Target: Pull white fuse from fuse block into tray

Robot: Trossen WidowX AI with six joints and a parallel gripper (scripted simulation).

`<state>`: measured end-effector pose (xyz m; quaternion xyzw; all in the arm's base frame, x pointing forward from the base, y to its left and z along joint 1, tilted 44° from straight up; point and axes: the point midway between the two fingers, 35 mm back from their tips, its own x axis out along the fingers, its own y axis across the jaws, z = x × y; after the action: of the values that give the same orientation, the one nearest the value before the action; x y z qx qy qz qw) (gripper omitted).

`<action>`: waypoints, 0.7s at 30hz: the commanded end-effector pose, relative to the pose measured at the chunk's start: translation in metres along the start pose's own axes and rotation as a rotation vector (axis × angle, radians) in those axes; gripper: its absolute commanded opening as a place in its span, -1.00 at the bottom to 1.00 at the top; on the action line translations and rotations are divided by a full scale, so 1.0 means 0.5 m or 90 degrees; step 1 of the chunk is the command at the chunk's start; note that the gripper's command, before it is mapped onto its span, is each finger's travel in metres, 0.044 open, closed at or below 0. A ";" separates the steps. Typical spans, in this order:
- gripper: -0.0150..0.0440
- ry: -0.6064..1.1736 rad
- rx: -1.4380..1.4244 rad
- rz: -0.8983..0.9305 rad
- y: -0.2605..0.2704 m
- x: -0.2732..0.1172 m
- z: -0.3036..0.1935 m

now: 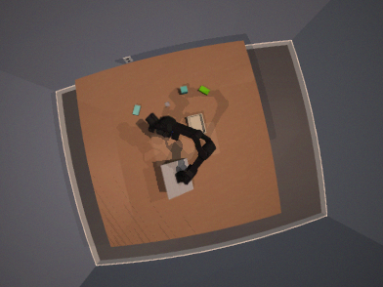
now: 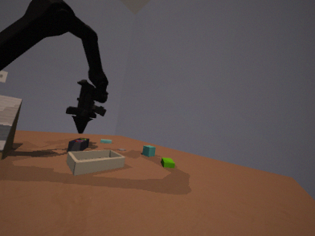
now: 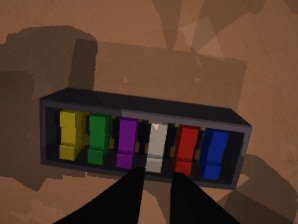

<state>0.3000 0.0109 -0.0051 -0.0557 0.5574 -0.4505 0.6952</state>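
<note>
While the white fuse [image 3: 156, 147] sits seated in the fuse block [image 3: 143, 106] between purple and red neighbours, the tool [image 3: 157, 183] hangs above it, fingers apart and holding nothing. Approach step: next, a straight descent astride that fuse, then transfer to the tray [image 2: 96, 161].

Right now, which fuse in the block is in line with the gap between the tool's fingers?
The white fuse, fourth from the yellow end, between purple and red.
</note>
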 end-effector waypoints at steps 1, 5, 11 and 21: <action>-0.29 0.000 -0.003 -0.004 -0.001 0.012 -0.001; -0.29 0.000 -0.003 -0.004 0.000 0.019 0.000; -0.29 0.000 -0.003 -0.004 0.001 0.031 0.000; -0.29 0.000 -0.003 -0.005 0.002 0.050 0.001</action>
<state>0.3014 -0.0027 -0.0204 -0.0559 0.5568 -0.4511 0.6952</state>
